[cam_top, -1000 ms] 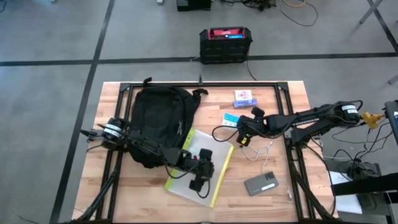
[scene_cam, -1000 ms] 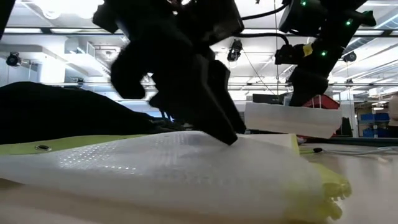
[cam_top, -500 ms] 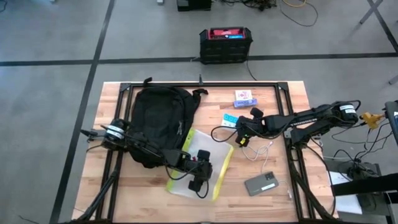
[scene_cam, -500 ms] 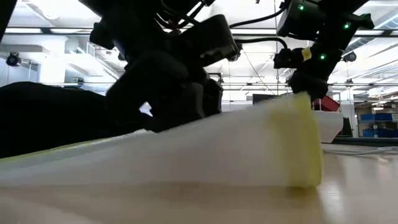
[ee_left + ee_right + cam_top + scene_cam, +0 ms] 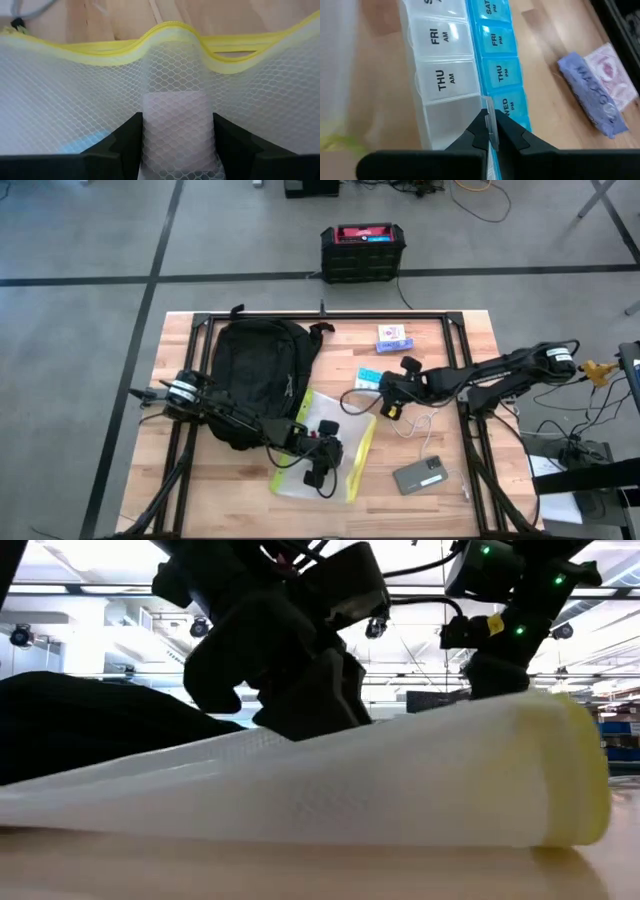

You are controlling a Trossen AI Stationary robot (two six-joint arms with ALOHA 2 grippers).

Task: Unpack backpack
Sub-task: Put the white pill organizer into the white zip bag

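The black backpack (image 5: pixel 262 370) lies flat on the table's left half. Just right of it lies a white mesh pouch (image 5: pixel 340 465) with a yellow zip edge (image 5: pixel 165 35), and my left gripper (image 5: pixel 325 455) is shut on it. Its yellow-edged end (image 5: pixel 585 780) stands raised in the low view. A white and blue pill organizer (image 5: pixel 368 377) lies near the table's middle. My right gripper (image 5: pixel 386 400) is shut on it, reaching in from the right. My left gripper pinches a raised fold of the pouch's mesh (image 5: pixel 177 125) between its two fingers (image 5: pixel 125 145), a little back from the yellow zip edge. The mesh bulges up between them, and something pale shows inside it. My right gripper pinches a thin clear lid edge (image 5: pixel 490 112) of the pill organizer between its fingertips, between the white THU AM cell (image 5: pixel 445 80) and the blue row. The fingers come from the table's right side. Whether the organizer is lifted does not show.
A purple tissue packet (image 5: pixel 393 333) lies at the far side of the table. A white cable (image 5: pixel 420 425) and a grey flat device (image 5: pixel 420 475) lie near the front right. A black box with a red top (image 5: pixel 362 248) stands on the floor beyond the table.
The pouch's near end has shifted a little to the right. The pouch's yellow-edged end, flat a second ago, has risen and stands higher in the low view.
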